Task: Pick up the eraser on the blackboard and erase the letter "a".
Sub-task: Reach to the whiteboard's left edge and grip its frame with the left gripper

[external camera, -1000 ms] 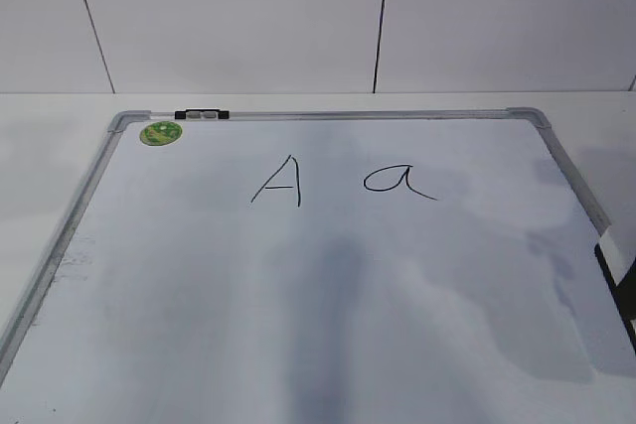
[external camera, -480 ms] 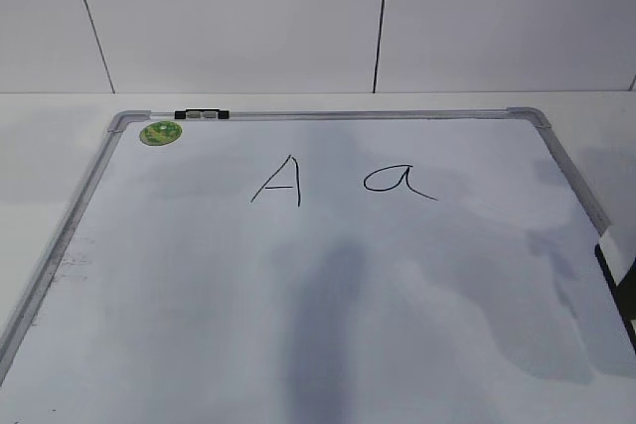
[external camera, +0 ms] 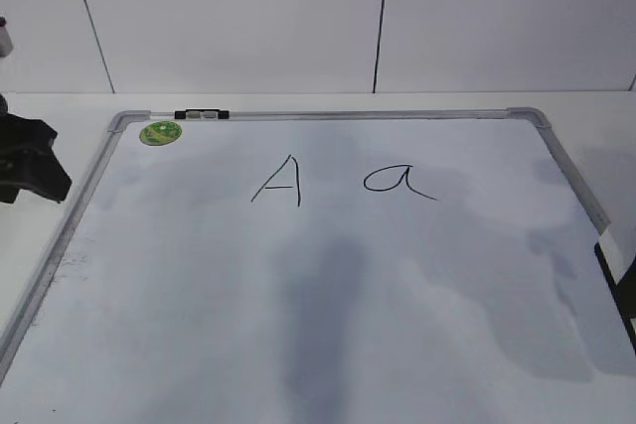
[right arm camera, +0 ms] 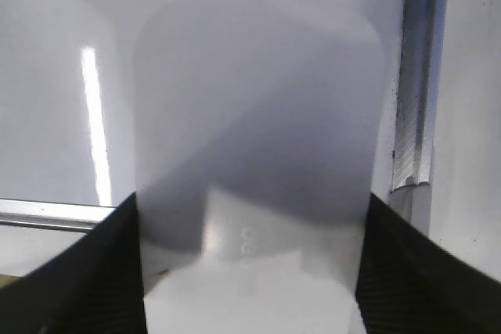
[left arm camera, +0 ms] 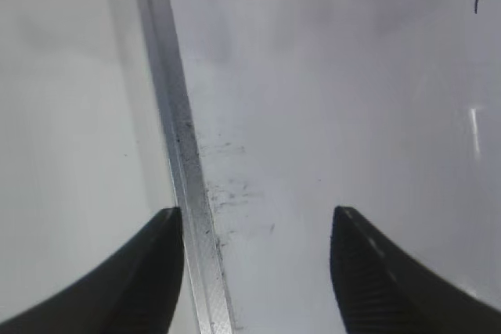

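Near the blackboard's (external camera: pixel 328 295) right edge, the right tool (right arm camera: pixel 250 271) brackets the eraser (right arm camera: pixel 258 138), grip unclear, so it may slip before reaching the letter "a" (external camera: pixel 397 182).

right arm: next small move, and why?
Probably carry the eraser toward the lowercase "a". In the right wrist view the right claw has both fingers against the eraser's sides, so it looks gripped. The "a" is unerased, up the blackboard and inboard of the right edge. Whether the eraser is lifted is unclear.
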Motion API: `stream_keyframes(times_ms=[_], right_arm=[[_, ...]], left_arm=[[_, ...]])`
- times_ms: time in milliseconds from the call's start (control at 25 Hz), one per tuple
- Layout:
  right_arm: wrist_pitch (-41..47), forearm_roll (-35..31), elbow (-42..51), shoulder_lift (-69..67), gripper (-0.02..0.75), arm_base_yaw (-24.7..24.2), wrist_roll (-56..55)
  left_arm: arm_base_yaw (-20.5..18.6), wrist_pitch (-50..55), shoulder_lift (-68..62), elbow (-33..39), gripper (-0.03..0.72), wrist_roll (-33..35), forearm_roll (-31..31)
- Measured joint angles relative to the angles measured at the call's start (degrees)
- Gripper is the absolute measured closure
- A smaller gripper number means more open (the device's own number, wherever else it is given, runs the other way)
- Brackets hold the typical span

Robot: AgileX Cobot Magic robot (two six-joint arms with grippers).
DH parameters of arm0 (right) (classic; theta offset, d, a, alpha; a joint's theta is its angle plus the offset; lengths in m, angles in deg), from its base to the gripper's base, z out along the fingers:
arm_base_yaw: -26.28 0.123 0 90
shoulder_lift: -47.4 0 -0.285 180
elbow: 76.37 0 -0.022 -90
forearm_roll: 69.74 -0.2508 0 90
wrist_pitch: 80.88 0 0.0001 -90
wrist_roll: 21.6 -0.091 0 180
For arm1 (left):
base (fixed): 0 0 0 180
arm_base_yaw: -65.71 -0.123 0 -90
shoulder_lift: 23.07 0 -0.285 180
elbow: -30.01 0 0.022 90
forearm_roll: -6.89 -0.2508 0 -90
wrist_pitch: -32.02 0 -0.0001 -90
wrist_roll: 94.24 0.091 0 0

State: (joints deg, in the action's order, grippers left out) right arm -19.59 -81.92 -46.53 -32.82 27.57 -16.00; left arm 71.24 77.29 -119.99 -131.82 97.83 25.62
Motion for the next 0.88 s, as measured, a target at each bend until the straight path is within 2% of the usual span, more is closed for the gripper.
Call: stream_keyframes(times_ms=[120, 320, 520, 720, 880], right_arm=[[0.0, 0.0, 0.0, 0.0, 0.178, 0.0, 0.0], [0.0, 0.0, 0.0, 0.0, 0.178, 0.0, 0.0], [0.0, 0.0, 0.0, 0.0, 0.178, 0.0, 0.0], [0.0, 0.0, 0.0, 0.0, 0.178, 0.0, 0.0], [0.0, 0.0, 0.0, 0.0, 0.178, 0.0, 0.0]], left_arm=[[0.0, 0.9, -3.3, -2.2, 0.229, 0.1, -0.9], [0.0, 2.1, -6.6, -3.9, 0.168, 0.1, -1.8], [0.0, 2.1, -9.8, -3.9, 0.154, 0.1, -2.1], [-0.1, 1.7, -11.7, -3.9, 0.193, 0.1, -2.2], [-2.2, 1.6, -13.0, -3.9, 0.226, 0.1, -1.8]])
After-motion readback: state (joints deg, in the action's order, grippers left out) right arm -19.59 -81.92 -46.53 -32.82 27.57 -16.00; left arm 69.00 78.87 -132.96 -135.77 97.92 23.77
